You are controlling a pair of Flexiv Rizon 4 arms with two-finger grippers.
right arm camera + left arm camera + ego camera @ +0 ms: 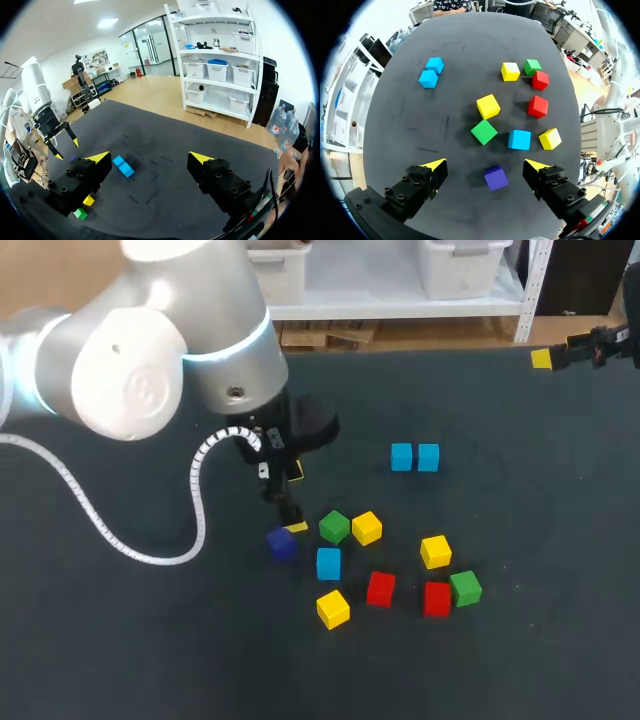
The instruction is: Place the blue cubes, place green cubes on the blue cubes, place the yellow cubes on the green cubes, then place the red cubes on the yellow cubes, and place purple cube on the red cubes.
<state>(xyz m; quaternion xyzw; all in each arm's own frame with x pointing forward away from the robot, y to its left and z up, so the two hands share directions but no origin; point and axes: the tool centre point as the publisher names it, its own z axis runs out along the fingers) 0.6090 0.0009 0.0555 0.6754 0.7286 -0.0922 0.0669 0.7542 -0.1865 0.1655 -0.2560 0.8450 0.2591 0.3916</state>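
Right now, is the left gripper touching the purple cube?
Apart. The left wrist view shows bare table between the purple cube and each finger of the left gripper.

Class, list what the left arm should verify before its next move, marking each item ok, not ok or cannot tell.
1. Left gripper open: ok.
2. Right gripper open, away from the cubes: ok.
3. Blue pair side by side, tops bare: ok.
4. Third blue cube beside the pair: not ok.
5. Purple cube, nearest the left gripper, due next: not ok, it goes last.
6. Green cube top free: ok.
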